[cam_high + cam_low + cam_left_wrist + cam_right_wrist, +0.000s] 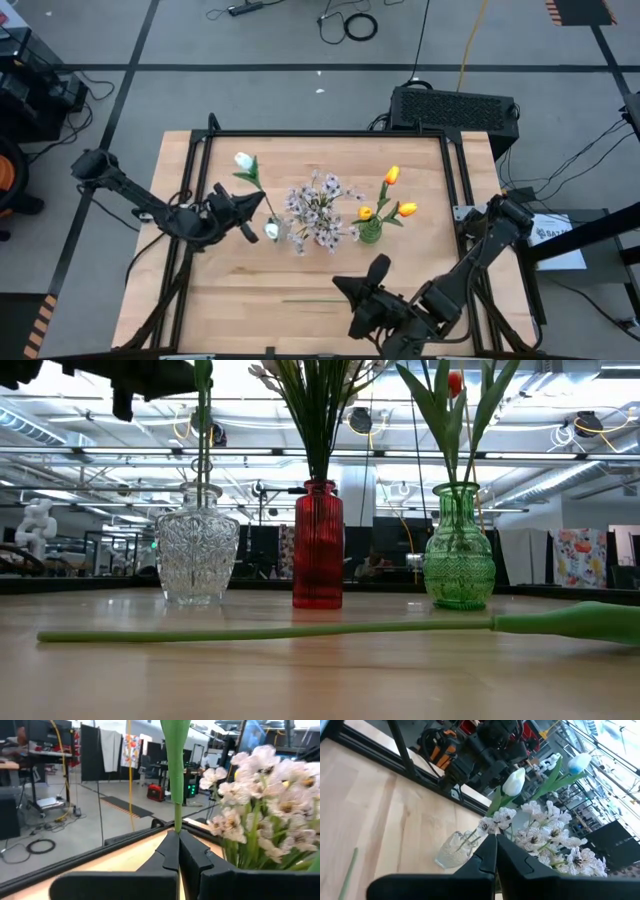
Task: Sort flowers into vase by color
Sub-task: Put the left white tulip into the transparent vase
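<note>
Three vases stand in a row: a clear vase (197,545), a red vase (318,545) with pink-white blossoms (318,208), and a green vase (458,550) with orange-yellow tulips (392,175). A white tulip (243,160) rises on a green stem (176,780) over the clear vase. My left gripper (255,203) is shut on that stem. A second pale tulip (577,762) shows beside it. My right gripper (372,268), near the table's front edge, is shut on nothing and points toward the vases. A loose green stem (270,632) lies flat on the table. My left gripper pinches the tulip's green stem (176,820) between its two fingertips, below the leaf. The fingers come in level from the table's left and lie across the stem. The stem stands upright above them. In the low view a stem (203,450) runs down into the clear vase.
Black rails (330,133) frame the wooden table top (240,290). A black box (455,108) sits past the far right corner. The near half of the table holds only the loose stem and my right arm.
</note>
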